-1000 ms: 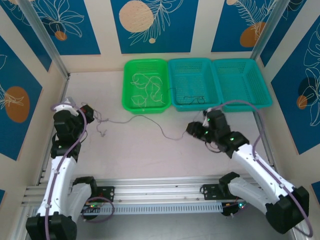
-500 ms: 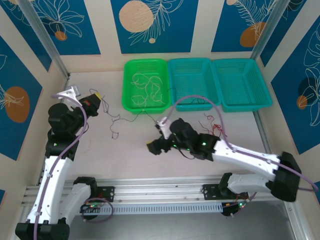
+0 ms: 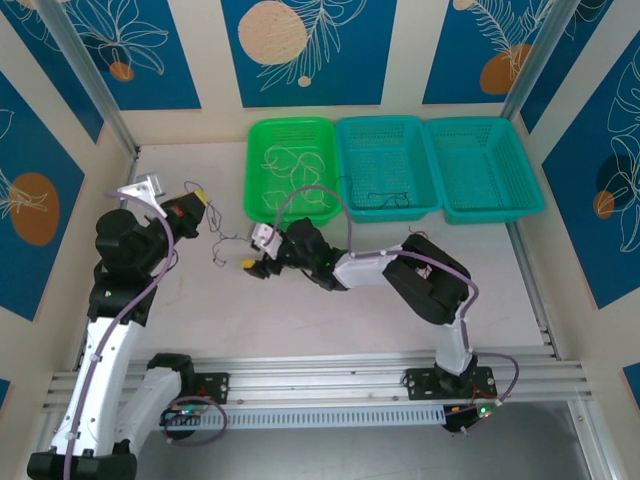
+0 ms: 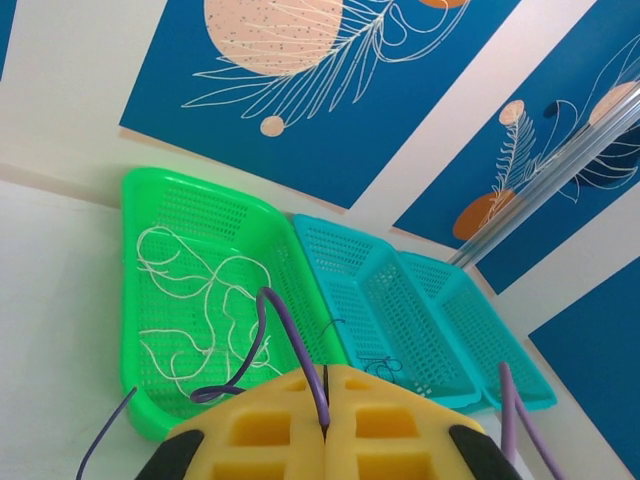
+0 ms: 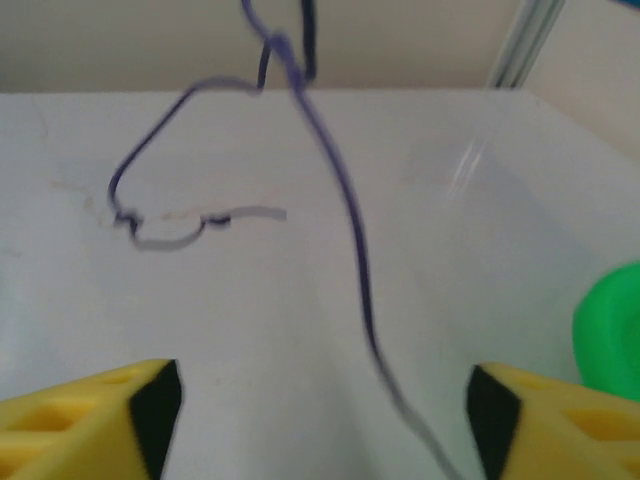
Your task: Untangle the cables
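My left gripper is raised at the left of the table, shut on a thin dark violet cable. That cable loops out of the pressed-together yellow fingers of the left gripper. The strand hangs down between the wide-apart fingers of my right gripper. They do not grip it. The right gripper is open and reaches far left, low over the table. Whitish cables lie in the green basket. A black cable lies in the middle teal basket.
A second teal basket stands at the back right. The right arm stretches across the table's middle, its thick purple hose arching over the green basket's front. Walls close in the left, back and right sides.
The right arm has swung from near the teal baskets across to the left of centre, its jaws opening. The left gripper rose and lifted its cable end.
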Robot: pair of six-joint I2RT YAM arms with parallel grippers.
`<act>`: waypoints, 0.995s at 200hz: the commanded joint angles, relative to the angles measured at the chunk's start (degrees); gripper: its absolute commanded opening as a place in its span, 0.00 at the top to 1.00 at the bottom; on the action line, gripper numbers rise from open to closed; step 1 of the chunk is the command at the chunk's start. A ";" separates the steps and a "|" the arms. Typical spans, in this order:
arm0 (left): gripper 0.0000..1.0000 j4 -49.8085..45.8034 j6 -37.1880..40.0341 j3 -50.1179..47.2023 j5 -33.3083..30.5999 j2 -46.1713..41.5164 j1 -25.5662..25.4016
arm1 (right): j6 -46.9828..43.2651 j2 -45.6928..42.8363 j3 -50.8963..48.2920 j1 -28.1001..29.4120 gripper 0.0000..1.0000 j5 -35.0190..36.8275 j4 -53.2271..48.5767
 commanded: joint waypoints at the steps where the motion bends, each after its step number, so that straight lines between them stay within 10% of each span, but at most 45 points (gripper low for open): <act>1: 1.00 -0.69 1.83 2.13 1.10 -1.25 -0.62 | -0.13 1.59 5.39 0.07 0.51 -1.27 3.56; 17: 1.00 -1.81 1.98 2.12 -1.25 -2.11 -0.62 | 1.52 1.22 5.33 -0.44 1.00 -1.20 3.31; 65: 1.00 -20.70 5.38 2.67 -33.20 -8.43 -0.50 | 20.05 -16.68 0.45 -6.85 1.00 13.97 -2.91; 132: 1.00 -25.43 -1.73 -8.45 -48.89 -13.61 -0.06 | 17.73 -24.95 29.54 -14.06 1.00 39.59 -22.09; 199: 1.00 -19.58 -8.94 -17.99 -40.20 -15.02 2.36 | 30.79 -8.04 76.98 -27.23 1.00 35.19 -47.17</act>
